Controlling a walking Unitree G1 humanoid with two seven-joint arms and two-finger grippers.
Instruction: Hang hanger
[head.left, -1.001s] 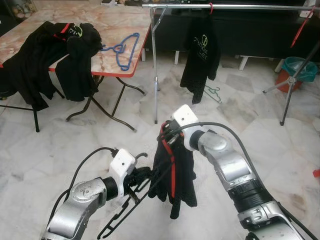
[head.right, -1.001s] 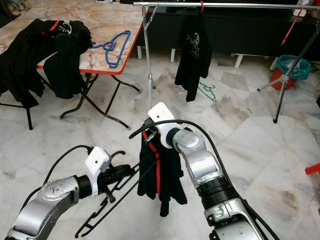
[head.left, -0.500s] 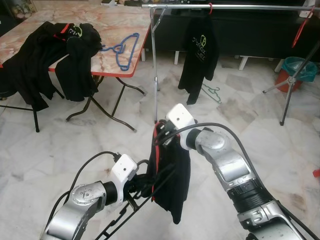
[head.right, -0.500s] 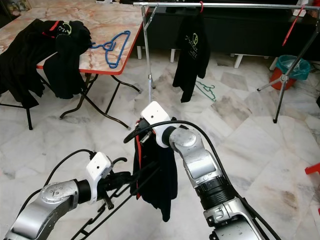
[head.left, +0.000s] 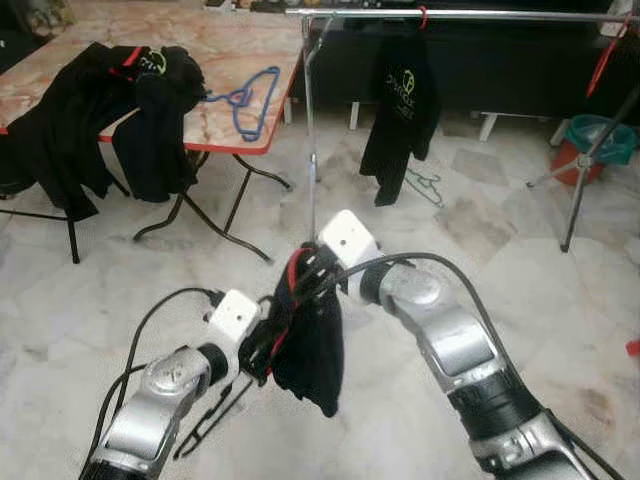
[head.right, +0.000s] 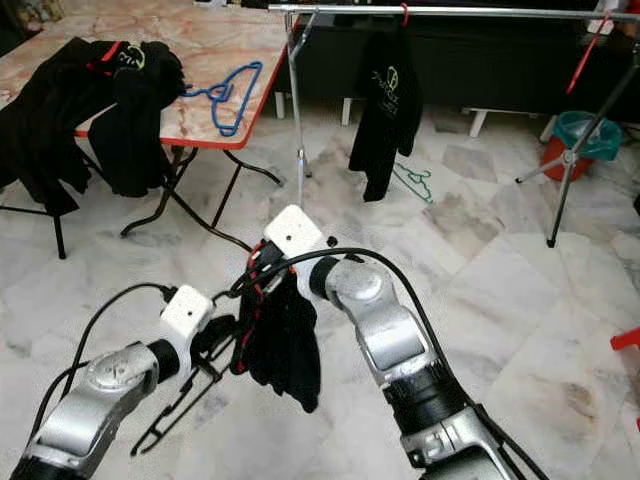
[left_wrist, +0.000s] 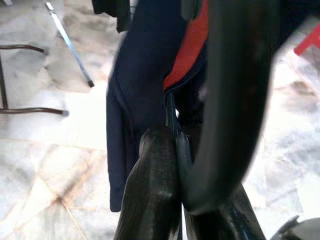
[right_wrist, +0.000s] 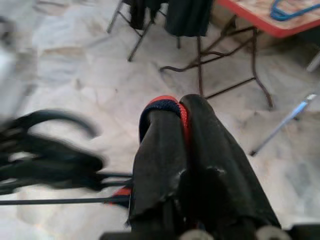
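Low over the marble floor, my right gripper (head.left: 300, 277) is shut on the red-trimmed collar (right_wrist: 165, 106) of a black shirt (head.left: 310, 350), which hangs bunched below it. My left gripper (head.left: 257, 343) is shut on a black hanger (head.left: 213, 418), right against the shirt's left side. The hanger's lower end slants down toward the floor. In the left wrist view its hook (left_wrist: 230, 100) curves in front of the shirt (left_wrist: 140, 75). A metal clothes rail (head.left: 450, 14) runs across the back with another black shirt (head.left: 400, 110) hung on it.
A red-edged folding table (head.left: 232, 142) stands at the back left, with a blue hanger (head.left: 245, 100) and a heap of black clothes (head.left: 110, 110) on it. A green hanger (head.left: 428, 185) lies on the floor under the rail. A red bucket with a teal liner (head.left: 600, 135) stands far right.
My right gripper has carried the shirt left and closer to the left gripper. The left arm has brought the hanger against the shirt.
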